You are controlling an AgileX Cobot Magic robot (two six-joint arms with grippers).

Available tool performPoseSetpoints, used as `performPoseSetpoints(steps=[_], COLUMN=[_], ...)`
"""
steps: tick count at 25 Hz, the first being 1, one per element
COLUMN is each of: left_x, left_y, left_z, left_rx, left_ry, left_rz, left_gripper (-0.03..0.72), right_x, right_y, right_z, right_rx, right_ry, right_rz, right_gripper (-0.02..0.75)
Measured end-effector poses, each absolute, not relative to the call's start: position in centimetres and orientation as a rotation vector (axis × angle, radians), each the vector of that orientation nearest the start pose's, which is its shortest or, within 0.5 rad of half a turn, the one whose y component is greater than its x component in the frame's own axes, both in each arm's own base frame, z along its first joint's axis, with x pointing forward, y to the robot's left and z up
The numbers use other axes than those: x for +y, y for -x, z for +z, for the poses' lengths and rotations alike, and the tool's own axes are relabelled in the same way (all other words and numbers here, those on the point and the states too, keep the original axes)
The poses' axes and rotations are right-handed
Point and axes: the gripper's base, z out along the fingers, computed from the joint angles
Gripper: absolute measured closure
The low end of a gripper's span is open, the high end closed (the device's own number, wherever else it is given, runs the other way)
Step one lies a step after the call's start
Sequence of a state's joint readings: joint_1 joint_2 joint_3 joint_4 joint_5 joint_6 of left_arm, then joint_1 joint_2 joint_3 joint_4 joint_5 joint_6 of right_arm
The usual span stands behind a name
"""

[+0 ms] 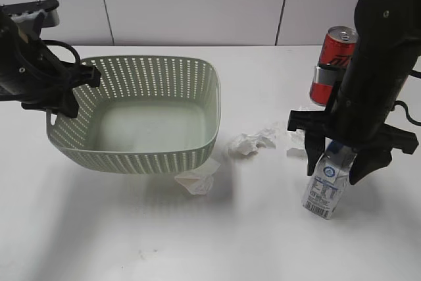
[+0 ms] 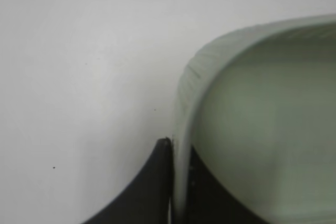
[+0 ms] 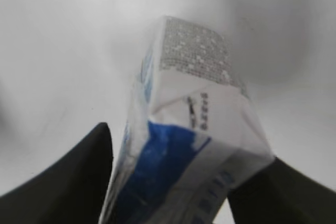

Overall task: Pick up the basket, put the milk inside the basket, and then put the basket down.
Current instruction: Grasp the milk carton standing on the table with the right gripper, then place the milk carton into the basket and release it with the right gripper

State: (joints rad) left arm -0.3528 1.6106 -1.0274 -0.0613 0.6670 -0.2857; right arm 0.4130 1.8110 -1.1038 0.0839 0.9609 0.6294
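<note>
Your left tool (image 1: 62,93) pinches the left end of the basket (image 1: 141,113); the left wrist view shows the pale green rim (image 2: 184,129) clamped between the dark fingers. In the exterior view the basket sits tilted, its left end raised and a shadow under its right side, so it looks lifted off the table (image 1: 131,228), though you cannot be sure the right corner is clear. So the first step appears done or nearly so.

Your right tool (image 1: 334,156) pinches the milk (image 1: 325,185) at its blue top, a finger on each side in the right wrist view. The carton hangs slanted, well to the right of the basket, its base touching or just above the table.

Left for you: carry the milk across over the crumpled tissues (image 1: 253,143), drop it into the empty basket, then set the basket down. The red can (image 1: 332,64) stands behind your right arm.
</note>
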Motion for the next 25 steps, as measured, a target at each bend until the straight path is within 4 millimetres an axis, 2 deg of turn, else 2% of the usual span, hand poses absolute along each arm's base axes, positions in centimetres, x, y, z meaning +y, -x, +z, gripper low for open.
performPoseSetpoints(steps=[3,9,14,15,16,17,18,21,25], left_x=[-11.3,-11.3,-11.3,-11.4,-11.9,-11.9,-12.2,-13.2,-14.0], left_y=[-29.6,-29.6,-29.6,-29.6,-29.4,-29.4,-29.3,-28.8,-29.0], left_z=[22.0,22.0,22.0,22.0,22.0,22.0,22.0,21.9,21.1], left_rx=[2.759,2.759,2.759,2.759,2.76,2.76,2.76,2.769,2.793], left_ry=[-0.037,-0.037,-0.039,-0.044,-0.066,-0.066,-0.081,-0.101,-0.021], left_rz=[-0.242,-0.242,-0.243,-0.243,-0.247,-0.247,-0.25,-0.286,-0.371], left_gripper=[0.69,0.69,0.69,0.69,0.69,0.69,0.69,0.69,0.69], right_x=[13.4,13.4,12.9,12.8,12.7,12.7,12.7,12.8,13.5], right_y=[-29.1,-29.1,-28.9,-28.9,-28.9,-28.9,-28.9,-28.9,-29.4], right_z=[16.9,16.9,18.3,19.1,21.1,21.1,22.4,26.7,33.2], right_rx=[3.155,3.157,3.126,3.105,3.055,3.055,3.024,2.933,2.77], right_ry=[-0.433,-0.429,-0.291,-0.241,-0.118,-0.118,-0.058,0.076,0.212], right_rz=[0.084,0.071,0.028,0.033,0.062,0.062,0.081,0.137,0.271], right_gripper=[0.44,0.44,0.441,0.442,0.442,0.442,0.442,0.442,0.442])
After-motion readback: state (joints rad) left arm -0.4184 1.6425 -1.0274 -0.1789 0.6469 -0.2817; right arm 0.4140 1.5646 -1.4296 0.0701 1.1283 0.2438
